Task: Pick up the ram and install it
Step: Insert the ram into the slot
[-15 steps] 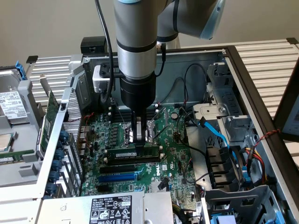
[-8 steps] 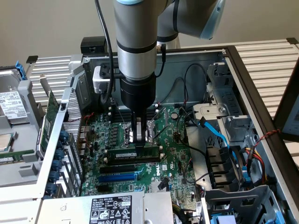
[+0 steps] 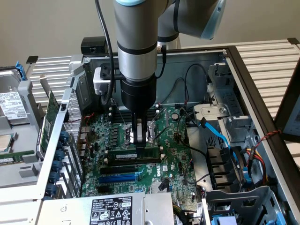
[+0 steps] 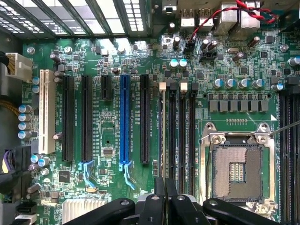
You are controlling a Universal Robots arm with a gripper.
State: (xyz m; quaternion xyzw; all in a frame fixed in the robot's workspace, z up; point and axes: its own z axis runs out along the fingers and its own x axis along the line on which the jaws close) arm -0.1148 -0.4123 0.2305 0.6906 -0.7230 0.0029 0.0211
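**Soft light, one blown-out patch**

Exterior view: slatted tabletop (image 3: 267, 58) bright at upper right; inside the case (image 3: 197, 56) dimmer, arm (image 3: 136, 42) shading the motherboard (image 3: 169, 154). Wrist view: white glare through the grille (image 4: 93, 16); motherboard evenly lit, pincer (image 4: 165, 187) a dark silhouette.

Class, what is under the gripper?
The ram, standing on edge in a black slot. The shut gripper hides where its tips meet it, and the slot hides the ram's lower edge.
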